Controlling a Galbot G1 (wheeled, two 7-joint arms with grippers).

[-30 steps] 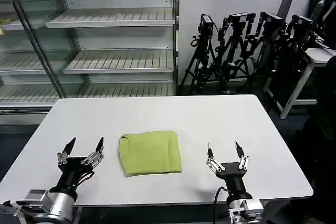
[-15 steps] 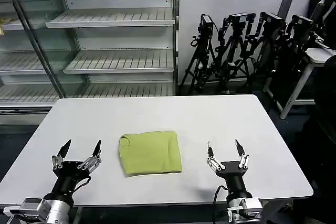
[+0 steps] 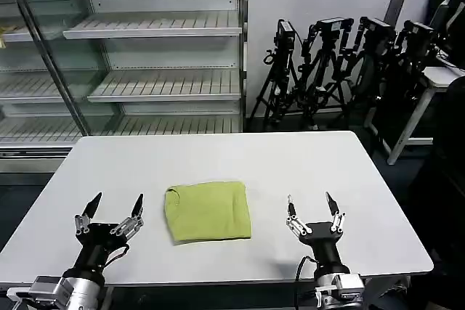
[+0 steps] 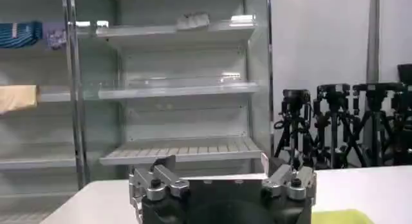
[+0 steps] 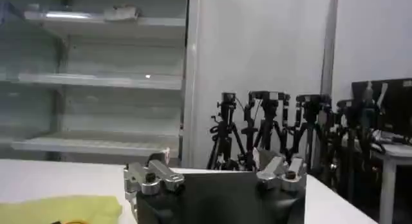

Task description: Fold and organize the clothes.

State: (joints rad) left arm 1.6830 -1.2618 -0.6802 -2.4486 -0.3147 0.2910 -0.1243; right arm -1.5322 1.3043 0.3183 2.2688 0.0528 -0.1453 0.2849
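The clothes (image 3: 208,210), a lime-green garment folded into a neat rectangle, lie flat on the white table (image 3: 218,157), near its front middle. A corner of them shows in the left wrist view (image 4: 335,216) and in the right wrist view (image 5: 61,209). My left gripper (image 3: 116,203) is raised above the front left of the table, open and holding nothing, to the left of the clothes. My right gripper (image 3: 311,200) stands open and holding nothing at the front right, to the right of the clothes. Neither gripper touches the fabric.
Behind the table stands a metal shelf unit (image 3: 152,56) with a glass door. Several black tripods with cameras (image 3: 341,63) crowd the back right. A second white table (image 3: 443,78) edges in at far right.
The left gripper has dropped back a little toward the table's front left corner and then steadied. The right gripper and the clothes have not moved.
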